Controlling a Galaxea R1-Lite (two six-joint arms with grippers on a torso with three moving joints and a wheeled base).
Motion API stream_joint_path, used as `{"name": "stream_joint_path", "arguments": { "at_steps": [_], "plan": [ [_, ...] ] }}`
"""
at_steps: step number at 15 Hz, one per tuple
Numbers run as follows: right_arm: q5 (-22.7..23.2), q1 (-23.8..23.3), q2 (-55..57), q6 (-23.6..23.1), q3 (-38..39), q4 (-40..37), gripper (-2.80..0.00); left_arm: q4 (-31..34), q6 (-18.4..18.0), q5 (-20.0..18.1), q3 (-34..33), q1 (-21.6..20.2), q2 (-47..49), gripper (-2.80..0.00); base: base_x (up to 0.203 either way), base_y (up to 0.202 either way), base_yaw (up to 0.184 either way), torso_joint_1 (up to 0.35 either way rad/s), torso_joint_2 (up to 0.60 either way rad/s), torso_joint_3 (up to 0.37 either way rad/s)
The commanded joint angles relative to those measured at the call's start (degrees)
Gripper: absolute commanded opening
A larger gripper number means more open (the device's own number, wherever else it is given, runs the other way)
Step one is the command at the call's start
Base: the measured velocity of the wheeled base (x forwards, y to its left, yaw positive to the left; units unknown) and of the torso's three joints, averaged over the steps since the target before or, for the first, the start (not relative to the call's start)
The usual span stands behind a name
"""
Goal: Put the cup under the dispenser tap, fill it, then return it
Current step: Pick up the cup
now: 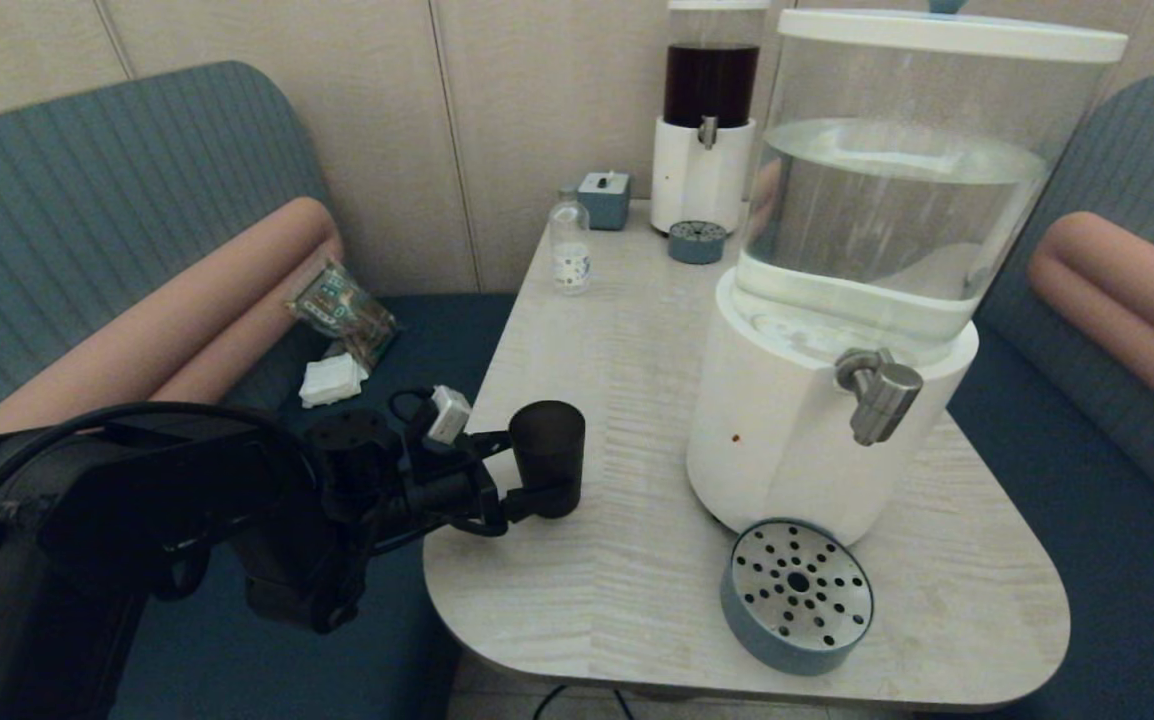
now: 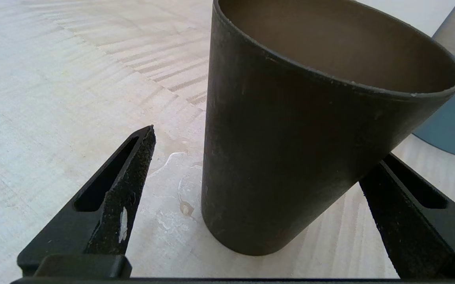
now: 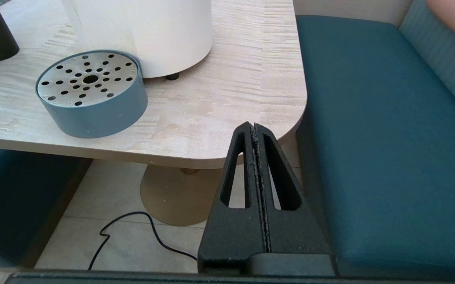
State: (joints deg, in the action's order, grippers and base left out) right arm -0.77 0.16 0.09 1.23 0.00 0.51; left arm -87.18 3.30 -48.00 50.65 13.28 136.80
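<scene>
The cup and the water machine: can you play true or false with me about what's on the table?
1. The cup stands under the dispenser tap. False: it stands on the table well to the side of the tap.
2. The left claw is open, with a finger on each side of the cup. True.
3. The big tank has water in it. True.
4. The cup is full of water. False: the left wrist view shows it empty inside.
5. The right claw is wide open. False: its fingers are pressed together, off the table's edge.
6. A round blue drip tray with holes sits in front of the big dispenser. True.
</scene>
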Motion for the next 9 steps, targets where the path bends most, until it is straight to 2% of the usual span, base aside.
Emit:
{"name": "stream_joint_path", "arguments": {
  "at_steps": [1,9],
  "plan": [
    [0.0,0.0,0.0,0.0,0.1,0.0,-2.80,-0.5,0.0,-0.2,0.1,0.0,0.0,0.00,0.000,0.000,0.000,0.000,0.00,0.000],
    [0.0,0.0,0.0,0.0,0.1,0.0,-2.80,-0.5,0.0,-0.2,0.0,0.0,0.2,0.00,0.000,0.000,0.000,0.000,0.00,0.000]
  ]
}}
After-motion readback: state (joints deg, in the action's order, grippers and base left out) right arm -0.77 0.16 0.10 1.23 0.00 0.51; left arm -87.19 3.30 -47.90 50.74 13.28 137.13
